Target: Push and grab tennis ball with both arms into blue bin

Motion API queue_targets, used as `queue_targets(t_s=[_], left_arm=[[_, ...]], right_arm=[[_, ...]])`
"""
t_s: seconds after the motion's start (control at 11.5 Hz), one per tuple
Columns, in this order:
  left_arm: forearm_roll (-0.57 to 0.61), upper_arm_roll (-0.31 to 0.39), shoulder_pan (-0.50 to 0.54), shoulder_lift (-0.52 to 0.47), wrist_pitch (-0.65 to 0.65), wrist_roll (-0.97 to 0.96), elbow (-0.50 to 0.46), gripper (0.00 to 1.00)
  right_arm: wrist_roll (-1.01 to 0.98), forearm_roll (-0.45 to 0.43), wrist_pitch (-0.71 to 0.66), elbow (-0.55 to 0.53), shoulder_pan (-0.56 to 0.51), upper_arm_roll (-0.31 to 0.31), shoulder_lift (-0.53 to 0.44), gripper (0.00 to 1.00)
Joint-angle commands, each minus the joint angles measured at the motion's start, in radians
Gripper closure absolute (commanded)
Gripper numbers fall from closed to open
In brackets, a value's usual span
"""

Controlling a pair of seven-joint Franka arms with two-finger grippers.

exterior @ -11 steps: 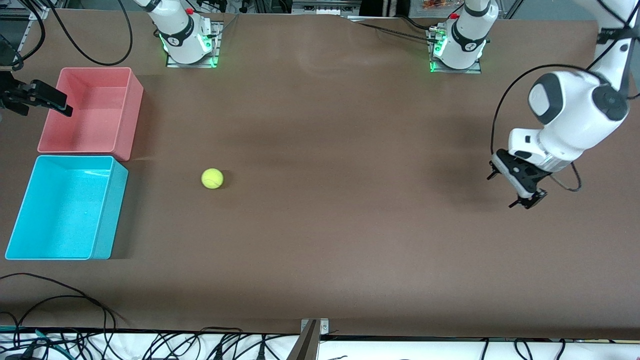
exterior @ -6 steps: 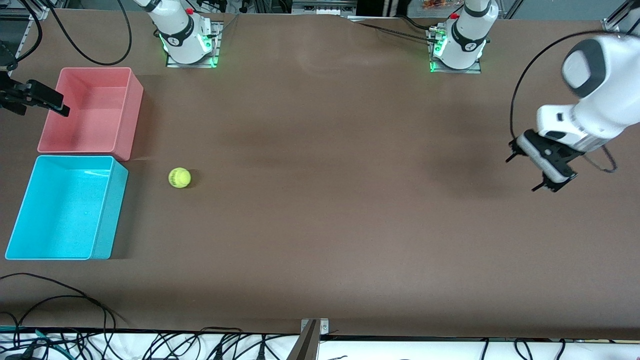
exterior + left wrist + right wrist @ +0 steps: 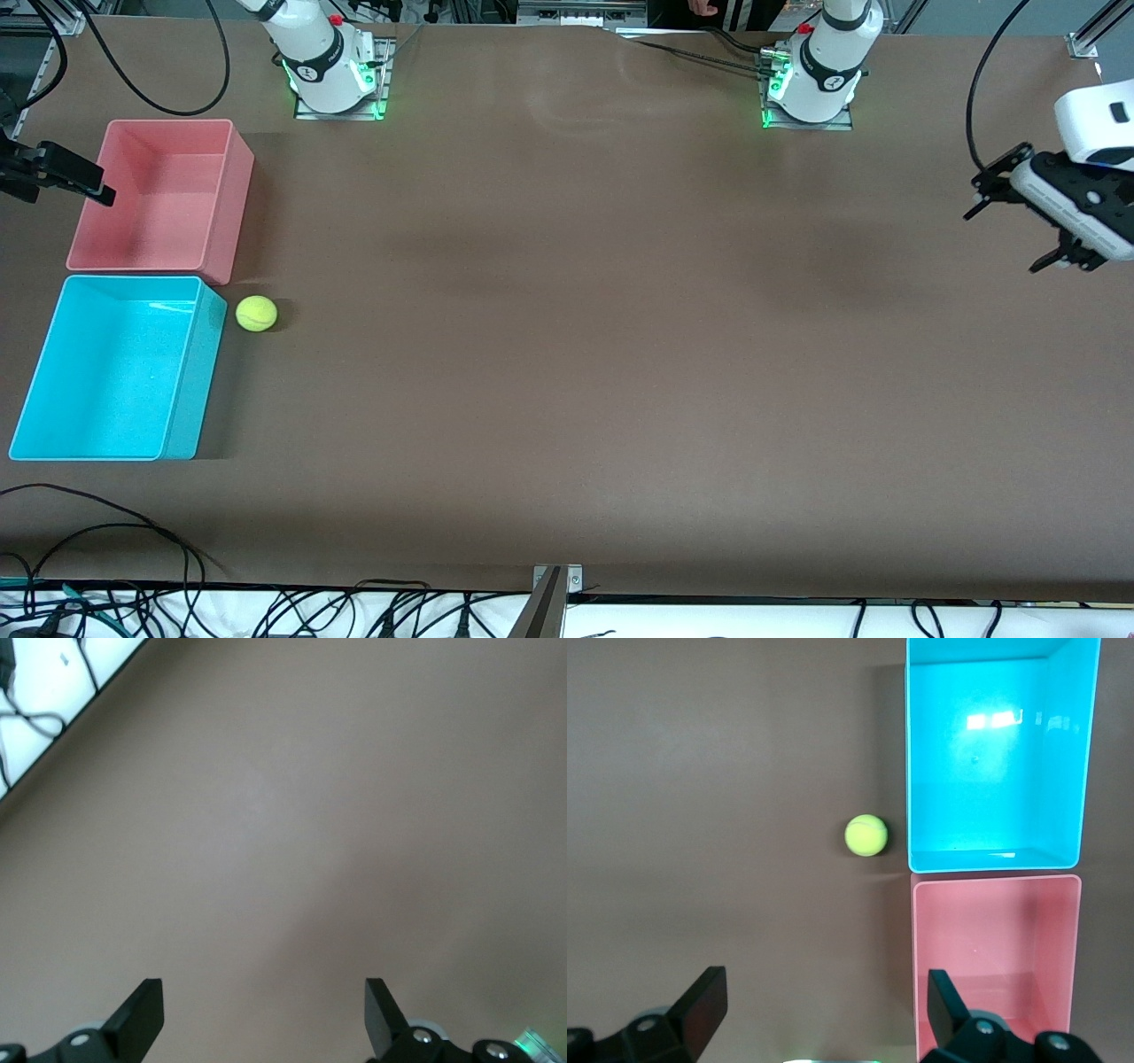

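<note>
I have the tennis ball [image 3: 256, 313] sitting on the counter [image 3: 567, 354] just beside the blue bin [image 3: 190, 372], near the corner of that bin that adjoins the pink bin [image 3: 223, 204]. It is outside the bin, at the right arm's end of the counter.

My right hand [image 3: 58, 173] hangs up in the air over the outer edge of the pink bin, fingers spread and holding nothing. Its wrist view looks straight down on the ball [image 3: 866, 835] and both bins.

My left hand [image 3: 1028, 208] is spread and empty too, over the left arm's end of the counter, well apart from the ball.

So the right arm is far the nearer. I judge the pick falls to it: cross the pink bin, come down on the ball, lift it over the wall.
</note>
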Motion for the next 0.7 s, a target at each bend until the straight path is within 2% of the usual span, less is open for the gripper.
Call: queue_targets(t_s=[0.0, 0.17, 0.26, 0.44, 0.61], left_arm=[[0.056, 0.005, -0.006, -0.001, -0.199, -0.110, 0.143, 0.00], [0.051, 0.007, -0.006, -0.001, -0.290, -0.286, 0.179, 0.00], [0.042, 0.004, -0.008, -0.001, -0.295, -0.376, 0.193, 0.00], [0.039, -0.005, -0.009, 0.022, -0.295, -0.408, 0.245, 0.00], [0.038, -0.018, -0.014, 0.030, -0.295, -0.409, 0.245, 0.00]], right_arm=[[-0.013, 0.014, -0.026, 0.024, -0.005, -0.005, 0.001, 0.00], [-0.013, 0.011, -0.027, 0.024, -0.005, -0.009, -0.002, 0.00], [-0.013, 0.012, -0.027, 0.024, -0.005, -0.018, -0.002, 0.00], [-0.010, 0.021, -0.027, 0.024, -0.005, -0.049, 0.000, 0.00], [-0.010, 0.021, -0.029, 0.021, -0.005, -0.061, 0.003, 0.00]])
